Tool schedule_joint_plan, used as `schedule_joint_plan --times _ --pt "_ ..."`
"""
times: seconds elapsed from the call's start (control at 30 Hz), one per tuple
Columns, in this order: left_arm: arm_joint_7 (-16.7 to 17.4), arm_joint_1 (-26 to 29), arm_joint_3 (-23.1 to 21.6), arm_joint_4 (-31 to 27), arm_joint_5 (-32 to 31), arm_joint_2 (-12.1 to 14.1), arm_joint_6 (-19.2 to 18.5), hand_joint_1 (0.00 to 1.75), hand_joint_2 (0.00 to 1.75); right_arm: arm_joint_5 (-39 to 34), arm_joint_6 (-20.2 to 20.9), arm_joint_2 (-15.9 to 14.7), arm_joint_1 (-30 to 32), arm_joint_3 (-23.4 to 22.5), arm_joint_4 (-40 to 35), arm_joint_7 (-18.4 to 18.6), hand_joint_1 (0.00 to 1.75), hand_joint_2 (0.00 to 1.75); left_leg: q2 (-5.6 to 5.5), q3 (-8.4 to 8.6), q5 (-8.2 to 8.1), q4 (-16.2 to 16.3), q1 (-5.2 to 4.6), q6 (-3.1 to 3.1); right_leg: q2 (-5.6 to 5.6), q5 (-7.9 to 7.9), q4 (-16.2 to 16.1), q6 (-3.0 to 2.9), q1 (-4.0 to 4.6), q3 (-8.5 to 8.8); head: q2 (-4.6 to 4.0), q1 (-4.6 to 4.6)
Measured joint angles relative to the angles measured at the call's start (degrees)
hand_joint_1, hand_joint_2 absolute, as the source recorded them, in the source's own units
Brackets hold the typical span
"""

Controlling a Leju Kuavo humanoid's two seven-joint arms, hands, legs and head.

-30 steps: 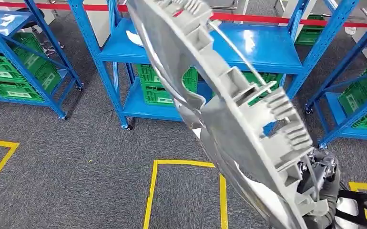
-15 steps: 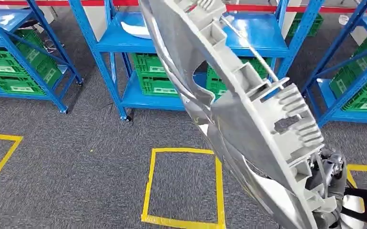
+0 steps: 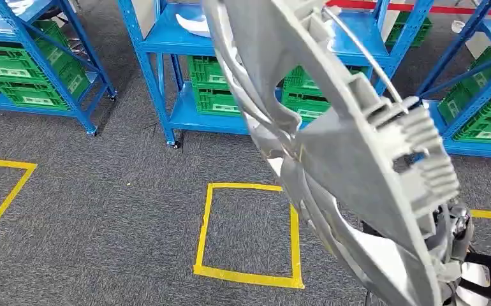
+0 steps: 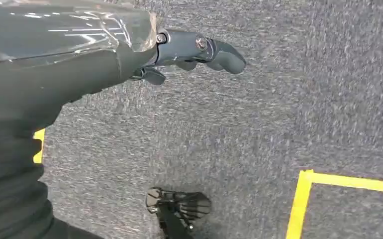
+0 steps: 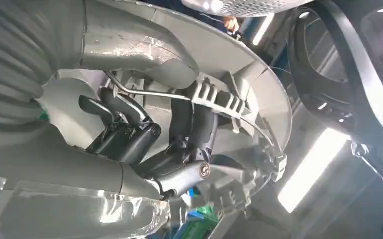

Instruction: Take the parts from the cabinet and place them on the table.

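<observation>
Part: large grey moulded plastic part (image 3: 332, 146), ribbed and finned along one edge, with a thin metal wire clip across its back; held raised and tilted in front of the blue shelving rack (image 3: 166, 95), hiding much of the rack's middle.
Right hand: right hand (image 5: 169, 144) wrapped around the part's rim, dark fingers (image 5: 130, 129) curled over the inner ribs beside the wire clip; seen in the head view at (image 3: 450, 233) just under the part's lower end, on the near side of the rack.
Left hand: left hand (image 4: 194, 52) hanging over grey carpet, holding nothing, fingers loosely bent and apart.
Rack: blue metal frame with two shelves; a white piece (image 3: 195, 25) lying on the upper shelf; green crates (image 3: 214, 92) on the lower shelf.
Neighbouring racks: more blue racks with green crates on either side of that rack.
Floor: grey carpet (image 3: 102, 223) with a yellow tape square (image 3: 249, 233) in front of the rack, partly behind the part.
</observation>
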Motion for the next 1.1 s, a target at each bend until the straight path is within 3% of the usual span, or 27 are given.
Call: schedule_joint_plan --times 0.03,0.07,0.1,0.17,0.2,0.23,0.27,0.3,0.37,0.4,0.43,0.5,0.53,0.57,0.6,0.67,0.7,0.73,0.77,0.8,0.87,0.9,0.93,1.0,1.03,1.07,1.1 --pt "-0.09 -0.07 -0.13 0.22 -0.33 -0.02 0.0 0.0 1.75 -0.11 0.0 0.02 0.0 0.02 0.02 0.0 1.75 1.75 0.34 -0.92 0.66 0.07 -0.14 0.05 0.0 -0.97 3.87 0.39 0.0 -0.6 0.0 0.02" --pt "-0.15 -0.17 -0.24 0.33 -0.41 -0.07 0.0 0.0 1.75 -0.17 -0.04 0.0 0.0 0.02 0.04 0.02 1.75 1.75 0.71 -1.88 1.26 0.21 -0.21 0.03 0.0 -0.22 5.55 1.05 -0.01 -0.22 0.0 0.0" --pt "-0.24 -0.33 -0.28 0.46 -0.59 -0.09 0.02 0.0 1.75 -0.22 -0.07 0.0 -0.01 0.02 0.11 0.04 1.75 1.75 1.14 -3.02 1.89 0.52 -0.21 -0.07 -0.04 1.79 4.37 2.04 -0.01 1.55 0.0 0.0" --pt "-0.39 -0.52 -0.31 0.63 -0.94 -0.07 0.11 0.0 1.75 -0.54 -0.11 0.0 -0.19 0.02 0.15 0.04 1.75 1.75 1.91 -5.18 2.7 1.62 -0.11 -0.42 -0.76 4.74 -3.21 3.1 -0.03 7.27 0.0 0.02" --pt "-0.48 -0.58 -0.26 0.65 -1.27 -0.04 0.13 0.0 1.75 -0.74 -0.13 0.0 -0.28 0.0 0.15 0.02 1.75 1.75 2.14 -5.8 2.89 2.4 -0.24 -0.68 -2.49 4.23 -7.72 2.91 0.0 10.52 0.0 0.02" --pt "-0.68 -0.57 -0.09 0.68 -1.59 -0.09 0.13 0.0 1.75 -0.77 -0.17 0.02 -0.6 0.02 0.17 0.0 1.75 1.75 2.21 -6.81 3.13 3.18 -0.41 -1.05 -3.19 1.7 -13.16 2.24 0.65 13.76 0.0 0.23" --pt "-0.99 -0.82 0.33 0.7 -2.1 -0.04 0.13 0.0 1.75 -0.81 -0.24 0.04 -0.57 -0.02 0.22 -0.15 1.75 1.75 2.64 -6.98 3.73 3.28 -0.41 -1.41 -2.77 1.22 -13.61 1.34 0.76 13.6 0.0 -0.15" --pt "-1.29 -1.11 0.64 0.7 -2.67 -0.04 0.11 0.0 1.75 -0.5 -0.31 0.04 -0.53 -0.15 0.22 -0.2 1.75 1.75 2.95 -7.02 4.08 3.38 -0.35 -1.58 -2.54 1.51 -13.64 1.27 0.8 12.94 0.0 0.13" --pt "-1.97 -1.62 1.34 0.74 -3.39 0.07 -0.15 0.0 1.75 -0.28 -0.35 -0.04 -0.52 -0.37 0.31 -0.66 1.75 1.75 3.16 -7.61 4.92 3.39 -0.26 -2.14 -2.18 2.4 -13.47 -0.06 0.52 11.79 0.0 0.2" --pt "-2.16 -1.72 1.73 0.76 -3.69 0.02 -0.2 0.0 1.75 -0.26 -0.35 -0.02 -0.53 -0.35 0.33 -0.83 1.75 1.75 1.6 -8.01 2.97 4.02 0.15 -2.85 -2.12 3.01 -13.44 -0.52 0.32 11.37 0.02 0.17" --pt "-2.29 -1.62 1.99 0.76 -3.87 0.0 -0.35 0.0 1.75 -0.24 -0.35 0.02 -0.56 -0.35 0.33 -0.96 1.75 1.75 0.09 -8.43 -0.93 6.54 0.45 -3.42 -1.97 3.68 -13.44 -1.08 0.31 10.71 0.0 0.09" --pt "-2.6 -1.78 2.67 0.79 -4.44 0.09 -0.68 0.0 1.75 -0.22 -0.15 0.04 -0.56 -0.33 0.35 -1.25 1.75 1.75 -0.69 -9.88 -7.36 14.49 0.83 -4.09 -1.67 4.91 -13.35 -1.32 0.44 9.71 0.0 0.02" --pt "-2.75 -1.94 3.13 0.85 -4.66 0.11 -0.74 0.0 1.75 -0.17 0.0 0.04 -0.56 -0.33 0.37 -1.42 1.75 1.75 -0.69 -10.51 -8.96 18.74 0.9 -4.25 -1.43 5.63 -13.22 -1.3 0.57 8.74 0.0 0.0" --pt "-2.91 -2.11 3.32 0.94 -5.01 0.11 -0.81 0.0 1.75 -0.15 0.15 0.09 -0.56 -0.33 0.39 -1.55 1.75 1.75 -0.69 -10.35 -8.64 20.67 0.92 -4.25 -1.27 6.2 -13.1 -1.22 0.6 7.95 0.0 0.0" --pt "-3.1 -2.39 3.59 1.09 -5.4 0.09 -0.9 0.0 1.75 -0.13 0.28 0.15 -0.56 -0.33 0.39 -1.66 1.75 1.75 -0.7 -8.87 -6.73 20.25 0.92 -4.13 -1.11 6.82 -12.95 -1.13 0.66 6.97 0.0 0.0" --pt "-3.43 -2.72 3.96 1.18 -5.9 0.09 -1.07 0.0 1.75 -0.13 0.31 0.31 -0.58 -0.33 0.39 -1.75 1.75 1.75 -0.91 -3.43 -3.1 13.54 0.86 -3.53 -0.83 7.86 -12.84 -1.04 0.91 5.68 0.0 -0.02" --pt "-3.58 -2.89 4.29 1.18 -6.21 0.13 -1.14 0.0 1.75 -0.17 0.33 0.42 -0.61 -0.33 0.39 -1.75 1.75 1.75 -1.33 0.84 -2.68 7.79 0.74 -2.82 -0.71 8.4 -12.85 -1.0 0.97 5.34 0.0 -0.02" --pt "-3.74 -3.14 4.61 1.16 -6.47 0.26 -1.18 0.0 1.75 -0.26 0.35 0.5 -0.62 -0.33 0.39 -1.75 1.75 1.75 -1.6 3.84 -4.9 2.92 0.52 -2.0 -0.68 8.87 -12.84 -0.5 1.14 5.1 0.0 0.02" --pt "-3.89 -3.31 4.85 1.18 -6.78 0.22 -1.22 0.0 1.75 -0.37 0.42 0.57 -0.75 -0.33 0.37 -1.75 1.75 1.75 -1.61 5.41 -5.64 -0.07 0.36 -2.04 -0.73 9.3 -12.86 -0.21 1.09 5.03 0.0 0.07" --pt "-3.91 -3.36 5.07 1.18 -6.91 0.26 -1.25 0.0 1.75 -0.57 0.46 0.66 -0.78 -0.33 0.39 -1.75 1.75 1.75 -1.63 5.02 -5.26 0.42 0.09 -2.03 -0.8 9.82 -13.19 0.3 0.75 5.0 0.0 0.02" --pt "-4.07 -3.36 5.77 1.18 -7.1 0.26 -1.27 0.0 1.75 -0.92 0.5 0.87 -0.89 -0.33 0.39 -1.75 1.75 1.75 -1.52 3.98 -3.61 -0.28 -0.4 -1.14 -0.75 11.28 -13.8 1.02 0.55 4.55 0.0 -0.05" --pt "-4.11 -3.47 6.1 1.18 -7.36 0.22 -1.42 0.0 1.75 -1.03 0.59 0.87 -0.88 -0.33 0.44 -1.75 1.75 1.75 -0.99 4.15 -2.47 -1.07 0.17 -0.91 -0.64 9.98 -13.06 0.7 0.47 3.92 0.0 0.05" --pt "-4.18 -3.59 6.08 1.18 -7.43 0.24 -1.44 0.0 1.75 -1.16 0.7 0.9 -1.05 -0.35 0.46 -1.75 1.75 1.75 -1.01 3.1 -1.82 -1.13 0.12 -0.3 -0.49 7.25 -11.26 0.16 0.57 3.02 0.0 0.22" --pt "-4.22 -3.61 6.19 1.18 -7.5 0.24 -1.77 0.0 1.75 -1.33 0.85 0.9 -1.1 -0.37 0.52 -1.66 1.75 1.75 -0.94 1.18 -0.34 -0.99 0.05 -0.07 -0.38 0.91 -3.21 -0.7 0.38 0.75 0.0 0.44" --pt "-4.24 -3.61 6.25 1.18 -7.5 0.22 -1.81 0.0 1.75 -1.51 0.87 0.9 -1.1 -0.37 0.65 -1.57 1.75 1.75 -0.9 0.21 0.39 -0.94 0.02 -0.08 -0.34 -0.94 1.1 -0.55 0.39 -0.24 0.0 0.42" --pt "-4.24 -3.62 6.27 1.18 -7.5 0.22 -1.9 0.0 1.75 -1.73 0.92 0.9 -1.1 -0.37 0.74 -1.49 1.75 1.75 -0.85 -0.89 1.13 -0.75 0.04 -0.14 -0.33 -1.14 4.56 0.12 0.33 -0.49 0.0 0.44" --pt "-4.31 -3.62 6.29 1.18 -7.5 0.22 -1.92 0.0 1.75 -1.96 1.01 0.9 -1.09 -0.37 0.83 -1.33 1.75 1.75 -0.79 -2.08 1.8 -0.41 0.1 -0.29 -0.33 0.25 5.48 1.1 0.18 0.22 0.0 0.44"
